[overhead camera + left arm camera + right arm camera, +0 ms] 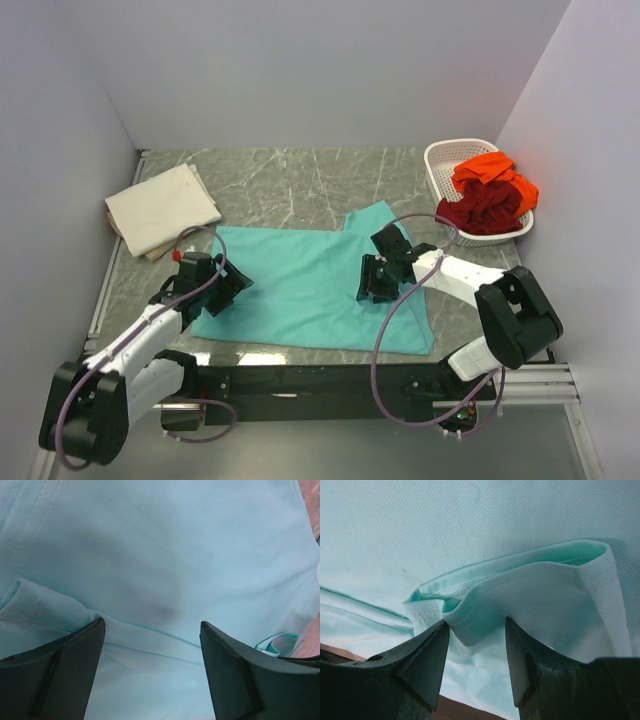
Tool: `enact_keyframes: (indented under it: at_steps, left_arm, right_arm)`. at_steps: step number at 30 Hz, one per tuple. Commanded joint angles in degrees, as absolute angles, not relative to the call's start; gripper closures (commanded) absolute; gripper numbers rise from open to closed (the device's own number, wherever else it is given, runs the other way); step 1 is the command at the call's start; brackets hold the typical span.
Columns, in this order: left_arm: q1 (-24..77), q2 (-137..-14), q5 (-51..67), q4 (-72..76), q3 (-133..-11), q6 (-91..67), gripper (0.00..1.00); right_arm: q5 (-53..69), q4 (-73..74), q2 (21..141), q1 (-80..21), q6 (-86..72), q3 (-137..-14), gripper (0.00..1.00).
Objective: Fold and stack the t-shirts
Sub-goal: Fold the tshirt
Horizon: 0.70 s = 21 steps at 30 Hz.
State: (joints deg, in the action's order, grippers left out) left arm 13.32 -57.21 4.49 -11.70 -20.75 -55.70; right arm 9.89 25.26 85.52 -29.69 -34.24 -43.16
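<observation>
Item 1: the teal t-shirt (pixel 310 285) is lying spread flat on the table (pixel 290 180), right in front of your two arms.

Item 2: your left gripper (pixel 151 630) is hanging over that shirt's left edge with its jaws standing wide apart. A low crease of teal cloth is running between them, and nothing is being held.

Item 3: your right gripper (pixel 476 625) is working the shirt's right half, jaws half open around a rolled, stitched hem (sleeve or bottom hem, you cannot tell which).

Item 4: the cream t-shirt (pixel 160 208) is sitting folded at the far left of the table.

Item 5: the orange t-shirt (pixel 495 172) and the dark red t-shirt (pixel 485 208) are lying crumpled together in the white basket (pixel 440 155) at the far right.
</observation>
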Motion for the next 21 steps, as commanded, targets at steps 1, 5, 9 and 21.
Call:
enact_keyframes:
  at_steps: [1, 5, 9, 21]
  left_arm:
    - [13.36, -52.3, 1.23, -19.59, -18.64, -59.32, 0.17]
    - [13.45, -48.43, 0.18, -23.11, -18.46, -60.03, 0.17]
    - [13.54, -46.93, 0.44, -23.64, -18.89, -61.0, 0.17]
    - [13.54, -54.13, -5.88, -27.34, -37.16, -50.64, 0.12]
  right_arm:
    - [8.7, 33.66, 87.45, -31.46, -36.03, -37.71, 0.44]
    - [9.58, 34.19, 85.61, -32.69, -37.79, -36.74, 0.44]
    - [9.84, 35.5, 84.47, -33.48, -38.06, -36.91, 0.44]
    - [0.09, 51.24, 79.27, -25.07, -29.72, -58.43, 0.38]
